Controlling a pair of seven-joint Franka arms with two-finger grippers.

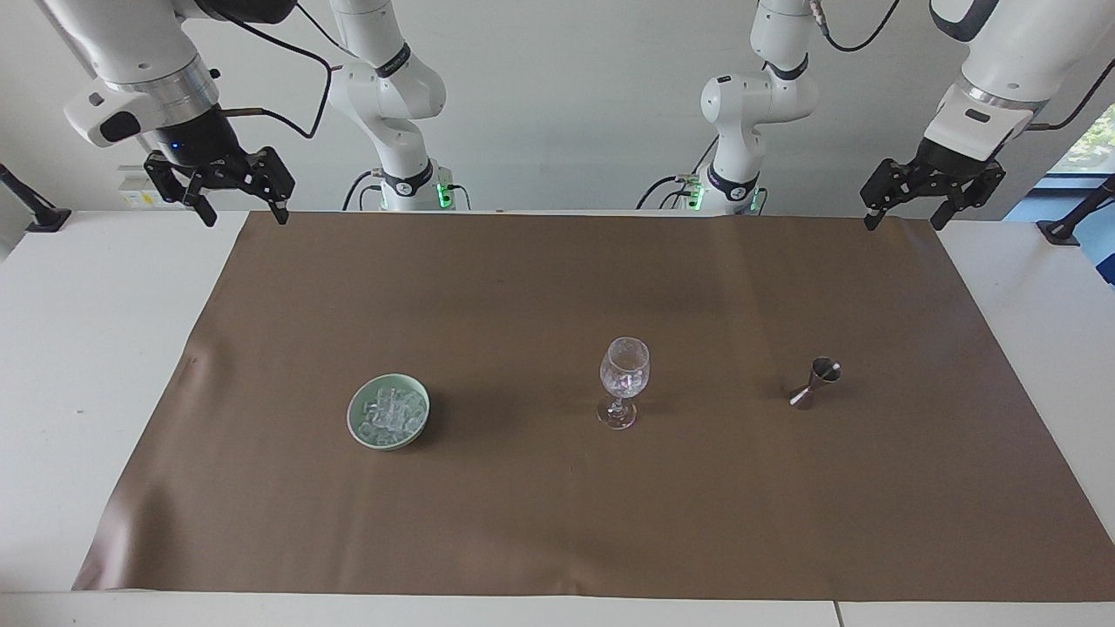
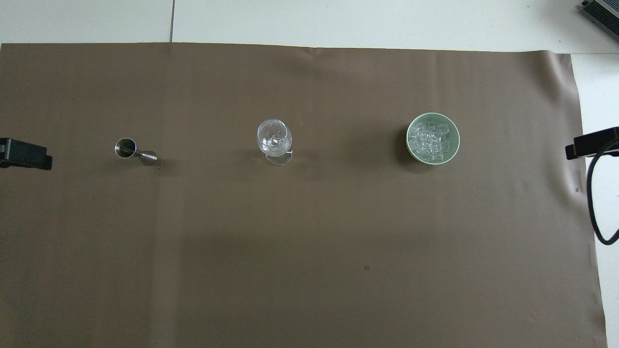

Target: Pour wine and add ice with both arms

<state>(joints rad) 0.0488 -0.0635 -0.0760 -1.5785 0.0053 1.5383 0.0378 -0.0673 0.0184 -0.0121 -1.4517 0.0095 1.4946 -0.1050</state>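
Big brown mat [image 1: 557,488] covers most of the table [image 1: 78,348], and both arms just hang up in the air: left gripper [image 1: 902,218] at about 1 o'clock over the mat's corner in the facing view, right gripper [image 1: 239,212] at about 11 o'clock, fingers spread apart on both, holding nothing. On the mat there's a green bowl [image 1: 357,427] at roughly 8 o'clock from the middle with the ice [image 1: 392,411] piled in it. The wine glass [image 1: 623,380] stands upright near the middle with a few cubes inside, and a little metal measuring cup [image 1: 814,383] sits at 3 o'clock toward the left arm's end.

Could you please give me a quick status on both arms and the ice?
Left gripper and right gripper open, empty, raised. Clear ice cubes piled in green bowl. Nothing obstructing.
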